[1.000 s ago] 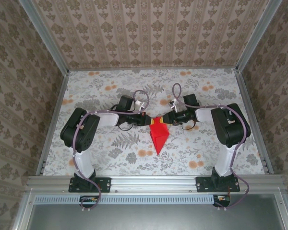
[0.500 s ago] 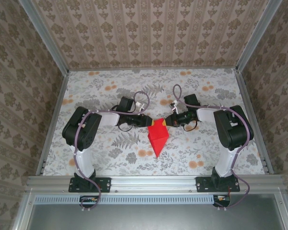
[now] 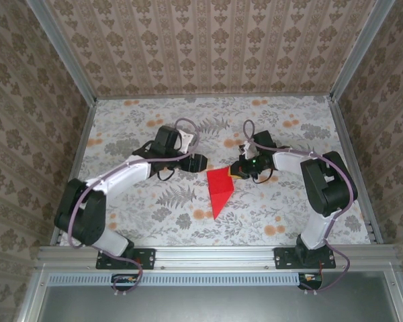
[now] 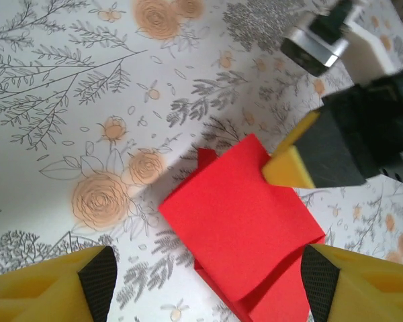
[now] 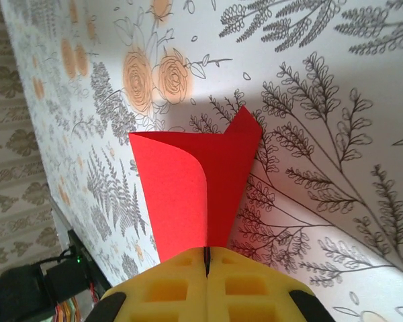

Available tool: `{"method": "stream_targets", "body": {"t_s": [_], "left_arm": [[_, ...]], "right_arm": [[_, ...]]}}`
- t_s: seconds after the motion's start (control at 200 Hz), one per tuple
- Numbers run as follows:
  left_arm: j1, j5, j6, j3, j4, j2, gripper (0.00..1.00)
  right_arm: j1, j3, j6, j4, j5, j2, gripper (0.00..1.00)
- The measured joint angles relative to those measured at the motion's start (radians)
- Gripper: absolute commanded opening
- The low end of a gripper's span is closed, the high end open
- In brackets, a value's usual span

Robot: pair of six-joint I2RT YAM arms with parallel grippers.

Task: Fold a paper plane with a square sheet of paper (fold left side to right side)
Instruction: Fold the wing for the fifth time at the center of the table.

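Observation:
The square sheet of paper (image 3: 219, 190) is bright red and folded into a pointed shape, its tip toward the near edge of the table. My right gripper (image 3: 236, 170) is shut on its far right corner. In the right wrist view the yellow fingers (image 5: 181, 282) pinch the paper (image 5: 188, 188), and one layer curls up. My left gripper (image 3: 200, 163) stands open just left of the paper's far edge and holds nothing. In the left wrist view the paper (image 4: 242, 221) lies between and ahead of the left gripper (image 4: 208, 285), with the right gripper's yellow finger (image 4: 289, 166) on its far corner.
The table (image 3: 154, 201) has a floral cover and is closed in by patterned walls and a metal frame (image 3: 215, 253) along the near edge. Both arm bases stand at that edge.
My left gripper has opened, let go of the paper and drawn back slightly left, its arm swinging outward. My right gripper has shut on the paper's far right corner.

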State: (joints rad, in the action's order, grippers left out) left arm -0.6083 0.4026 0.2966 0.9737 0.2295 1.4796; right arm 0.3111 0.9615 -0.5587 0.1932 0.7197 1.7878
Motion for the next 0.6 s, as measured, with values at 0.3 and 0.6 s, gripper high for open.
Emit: {"method": "stream_targets", "body": {"t_s": [0.3,0.6], "left_arm": [[-0.317,-0.208,-0.005,0.0,0.157,-0.023,0.77],[-0.404,-0.329,0.011,0.09,0.251,0.132,0.77]], "right_arm": [[0.049,0.09,-0.159,0.035,-0.128,0.001,0.0],[0.05,0.124,-0.243,0.035,-0.167,0.049,0.0]]}}
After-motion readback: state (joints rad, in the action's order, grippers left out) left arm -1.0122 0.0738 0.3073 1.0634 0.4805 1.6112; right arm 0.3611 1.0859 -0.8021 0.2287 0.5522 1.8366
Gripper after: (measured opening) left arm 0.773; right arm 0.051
